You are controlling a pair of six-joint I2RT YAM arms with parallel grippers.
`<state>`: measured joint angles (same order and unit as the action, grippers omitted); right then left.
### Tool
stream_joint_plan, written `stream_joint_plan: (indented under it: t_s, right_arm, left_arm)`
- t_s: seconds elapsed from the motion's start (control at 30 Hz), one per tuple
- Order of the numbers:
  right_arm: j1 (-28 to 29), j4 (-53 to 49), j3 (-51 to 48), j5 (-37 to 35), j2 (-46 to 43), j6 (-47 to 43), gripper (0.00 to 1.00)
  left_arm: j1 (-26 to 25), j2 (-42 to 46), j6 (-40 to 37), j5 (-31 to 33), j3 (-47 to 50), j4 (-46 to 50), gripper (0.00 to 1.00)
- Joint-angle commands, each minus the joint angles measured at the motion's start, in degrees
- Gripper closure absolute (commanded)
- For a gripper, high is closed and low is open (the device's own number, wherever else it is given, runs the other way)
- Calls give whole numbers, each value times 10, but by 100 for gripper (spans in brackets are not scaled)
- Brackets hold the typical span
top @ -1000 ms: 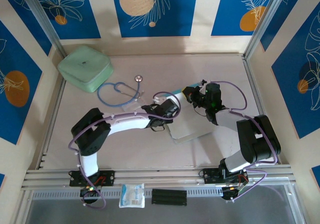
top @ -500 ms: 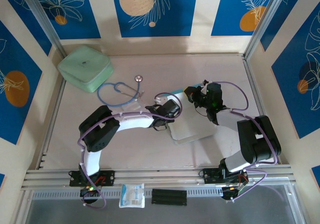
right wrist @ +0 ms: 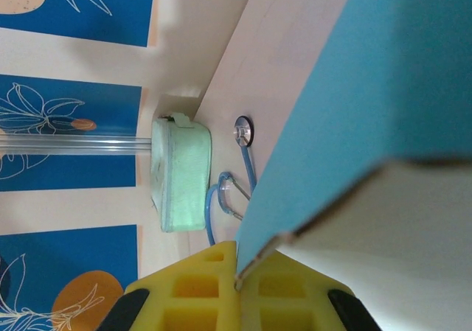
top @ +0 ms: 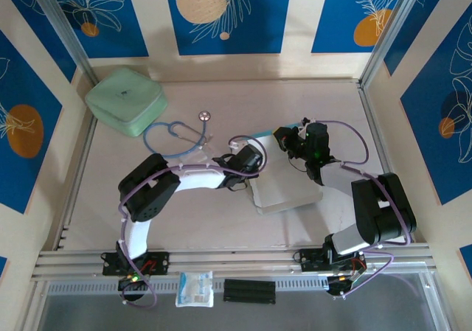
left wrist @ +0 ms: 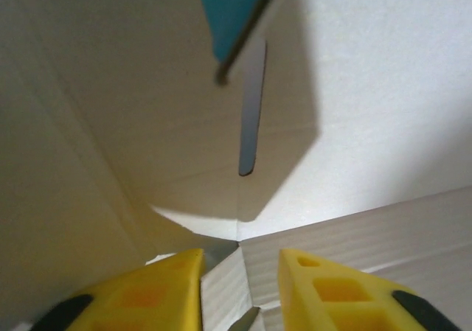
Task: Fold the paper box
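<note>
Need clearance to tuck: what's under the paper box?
The box rests on the table; nothing pokes out around its edges. The patch beneath is covered by card.

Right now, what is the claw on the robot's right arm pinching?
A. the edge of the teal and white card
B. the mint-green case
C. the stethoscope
A: in the right wrist view the right gripper has its yellow fingers closed on the edge of the paper box, while the stethoscope and the green case lie apart from it on the table.
</note>
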<state>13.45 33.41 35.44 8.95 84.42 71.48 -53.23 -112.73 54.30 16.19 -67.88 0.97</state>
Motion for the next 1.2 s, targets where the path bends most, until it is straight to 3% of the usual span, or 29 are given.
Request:
stream_joint_plan:
  t_s: [0.0,0.13,0.33,0.7,1.0,1.1,1.17]
  right_arm:
    - [3,-5,-13,21,-19,-15,100]
    - [3,-6,-12,21,-19,-17,100]
    - [4,-7,-14,19,-18,-16,100]
    - [1,-6,-13,17,-19,-17,100]
    - [-1,-9,-15,17,-25,-16,100]
    - [-4,-8,-17,19,-28,-14,100]
    - [-7,-9,-19,21,-32,-13,100]
  left_arm:
    - [6,-2,-18,-49,24,-50,77]
    - [5,2,-36,-58,14,-37,80]
    - [2,3,-56,-89,12,-67,73]
    - [-11,17,-114,-109,21,-135,71]
    - [-16,-34,-105,-118,-17,-83,71]
    - [-16,-16,-117,-106,-7,-85,71]
    - [-16,14,-129,-96,6,-90,65]
